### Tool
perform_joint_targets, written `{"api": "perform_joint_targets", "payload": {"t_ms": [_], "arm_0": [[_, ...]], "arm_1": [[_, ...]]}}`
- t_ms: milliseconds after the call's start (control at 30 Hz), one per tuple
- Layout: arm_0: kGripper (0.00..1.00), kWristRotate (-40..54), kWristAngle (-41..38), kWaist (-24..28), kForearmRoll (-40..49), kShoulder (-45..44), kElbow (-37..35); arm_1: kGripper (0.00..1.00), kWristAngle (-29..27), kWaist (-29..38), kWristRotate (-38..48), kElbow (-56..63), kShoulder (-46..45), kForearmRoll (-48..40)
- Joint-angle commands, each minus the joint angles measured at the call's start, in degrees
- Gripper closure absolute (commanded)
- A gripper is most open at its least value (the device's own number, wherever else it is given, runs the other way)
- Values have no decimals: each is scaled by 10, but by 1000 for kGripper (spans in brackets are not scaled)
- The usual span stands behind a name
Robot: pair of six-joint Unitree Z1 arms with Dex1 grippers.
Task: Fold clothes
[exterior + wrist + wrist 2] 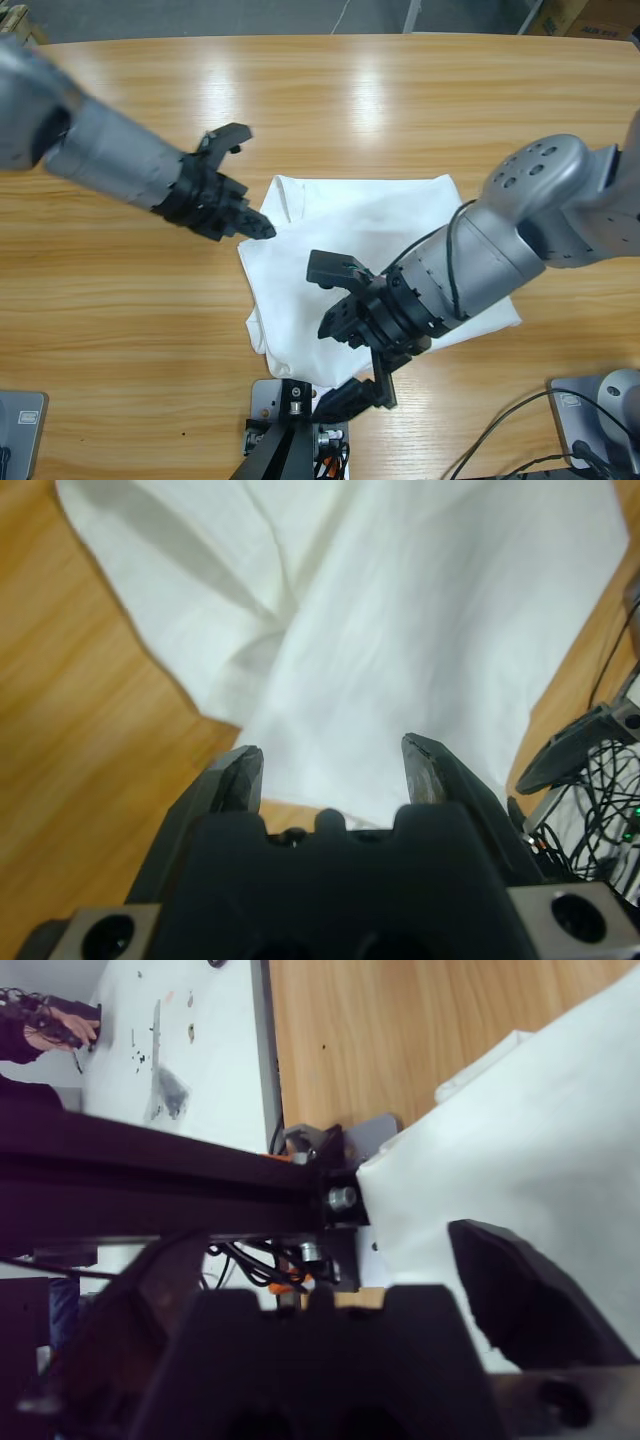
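T-shirt (385, 260), white and partly folded, lay crumpled on the wooden bench (400, 110) near its front edge. Left gripper (232, 180) hovered at its upper-left corner, jaws spread. Right gripper (352, 325) hung over its lower edge, jaws spread.

The right arm's black two-jawed gripper (352, 325) is covering the near middle of the crumpled white cotton T-shirt (385, 215); in the left wrist view the picture's top edge is cropping that shirt.
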Motion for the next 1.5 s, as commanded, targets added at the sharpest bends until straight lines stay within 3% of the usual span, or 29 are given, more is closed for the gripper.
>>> {"api": "perform_joint_targets", "payload": {"t_ms": [33,300,600,833,1233,1500], "arm_0": [[459,100,-14,-2,135,110,-108],[460,158,-52,1,210,171,-172],[456,161,18,2,261,181,-238],[464,189,-64,3,326,243,-272],[460,166,5,12,343,245,-287],[460,151,-20,22,352,261,-289]], "arm_1": [[0,-7,5,5,31,-4,-25],[7,-7,5,6,38,5,-40],[13,-7,6,5,50,7,-54],[13,-10,5,6,58,9,-62],[13,-10,5,6,66,7,-67],[13,-10,5,6,67,5,-67]]}}
